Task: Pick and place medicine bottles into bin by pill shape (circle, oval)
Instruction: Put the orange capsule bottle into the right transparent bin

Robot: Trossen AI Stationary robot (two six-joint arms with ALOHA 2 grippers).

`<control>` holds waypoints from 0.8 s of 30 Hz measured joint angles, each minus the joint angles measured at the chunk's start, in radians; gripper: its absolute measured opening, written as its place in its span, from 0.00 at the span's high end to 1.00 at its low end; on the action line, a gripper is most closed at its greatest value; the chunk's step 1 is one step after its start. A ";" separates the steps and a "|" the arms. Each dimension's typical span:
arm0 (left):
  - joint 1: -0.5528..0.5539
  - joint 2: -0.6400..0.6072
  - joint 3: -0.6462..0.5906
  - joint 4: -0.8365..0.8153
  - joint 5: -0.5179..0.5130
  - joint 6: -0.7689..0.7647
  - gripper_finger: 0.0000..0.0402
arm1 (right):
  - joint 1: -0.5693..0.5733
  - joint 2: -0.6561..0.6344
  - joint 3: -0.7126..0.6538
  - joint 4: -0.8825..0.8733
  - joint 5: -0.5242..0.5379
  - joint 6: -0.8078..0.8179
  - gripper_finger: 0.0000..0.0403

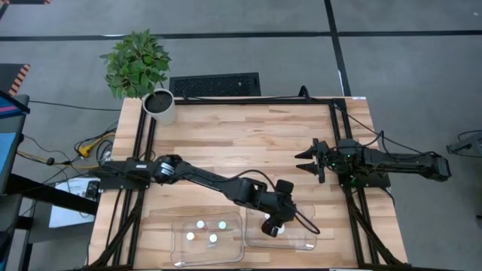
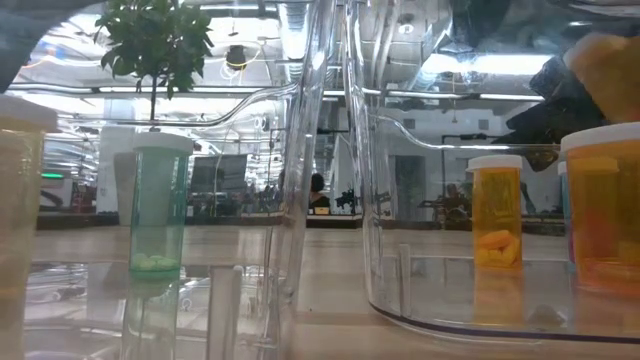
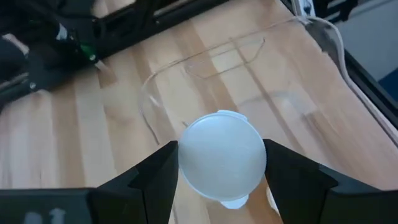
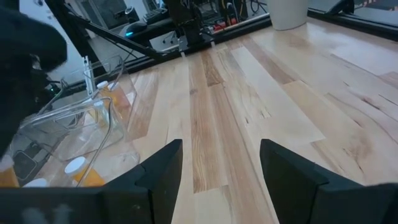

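Note:
My left gripper (image 1: 273, 226) reaches over the right clear bin (image 1: 305, 239) and is shut on a white-capped bottle (image 3: 221, 155) with an orange body (image 2: 612, 60). Other orange bottles (image 2: 496, 210) stand upright in that bin. The left clear bin (image 1: 177, 241) holds several white-capped bottles (image 1: 201, 223), one of them green (image 2: 157, 205). My right gripper (image 1: 305, 162) is open and empty above the table's right middle. My left gripper pinches the bottle at the sides of its round white cap (image 3: 186, 158) between its two fingers. The fingers come from above, pointing down. The bottle hangs tilted below the fingers, lifted clear over the right bin.
A white plant pot (image 1: 160, 105) with a green plant stands at the far left corner. Bare wood lies between the bins and the far edge. The arms' dark frame rails run along the table's left and right sides.

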 joint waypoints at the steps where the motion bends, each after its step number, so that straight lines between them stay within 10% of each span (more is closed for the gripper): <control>1: -0.004 0.001 0.000 0.007 0.002 0.014 0.48 | 0.000 0.000 0.000 0.000 0.000 0.000 0.44; 24: 0.010 0.087 0.000 0.129 0.216 0.092 0.48 | 0.000 0.000 0.000 0.000 0.000 -0.001 0.44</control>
